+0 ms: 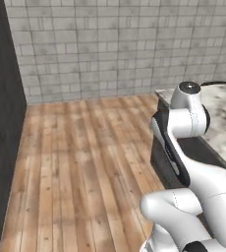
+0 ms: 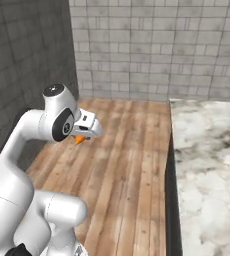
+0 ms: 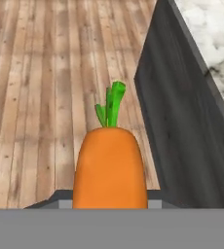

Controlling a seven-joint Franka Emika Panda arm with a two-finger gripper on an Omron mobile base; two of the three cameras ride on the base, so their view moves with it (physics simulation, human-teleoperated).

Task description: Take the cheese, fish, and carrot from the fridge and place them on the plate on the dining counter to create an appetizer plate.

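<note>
While we hang over the wood floor (image 3: 41,97), our fingers (image 3: 110,202) are clamped on the carrot (image 3: 110,168), its green top pointing to 12 o'clock in the hand view. At 3 o'clock stands the dark cabinet side (image 3: 182,141) under the marble worktop (image 3: 214,39).

arm shell: we see glossy white rounded arm segments (image 1: 203,192) — smooth, tube-like, with bulbous elbows.
joint caps: we note a dark grey round joint cap with a pale centre (image 1: 189,87).
joint sides: we see a black oval side disc with a grey mark (image 2: 64,125).
seams: dark bands between segments — thin, black.
</note>
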